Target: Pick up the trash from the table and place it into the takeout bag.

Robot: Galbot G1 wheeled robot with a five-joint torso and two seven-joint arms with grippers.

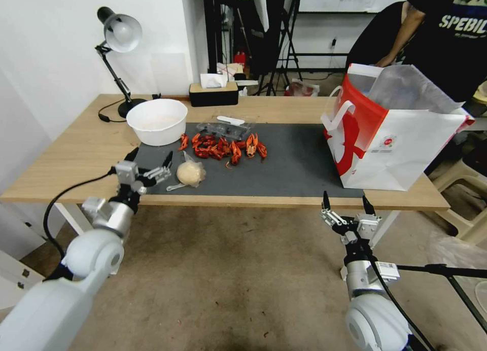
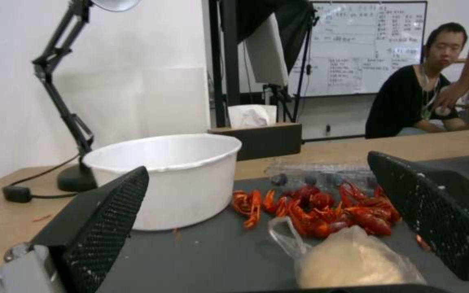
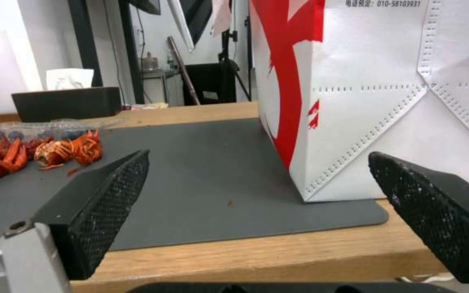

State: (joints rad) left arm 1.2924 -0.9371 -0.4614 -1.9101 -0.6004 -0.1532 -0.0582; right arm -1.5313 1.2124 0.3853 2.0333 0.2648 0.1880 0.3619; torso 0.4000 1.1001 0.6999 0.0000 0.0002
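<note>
Left gripper (image 1: 150, 161), fingers spread wide, hangs just beside the plastic-wrapped wad (image 1: 190, 173); pinching only loose film could let it slip short of the takeout bag (image 1: 395, 148)

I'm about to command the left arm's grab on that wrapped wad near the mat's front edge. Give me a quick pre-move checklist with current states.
1. Left tool open: ok, fingers spread wide.
2. Plastic-wrapped wad lined up: not yet in the left wrist view, where it lies low and right of the gripper's middle; in the head view the tool is just to its left.
3. Wad free of neighbours: ok, apart from the crayfish shells and the white bowl.
4. Takeout bag upright with its mouth open: ok.
5. Right tool out of the way: ok, open, off the table's front edge near the bag.
6. Room inside the bag: cannot tell.
</note>
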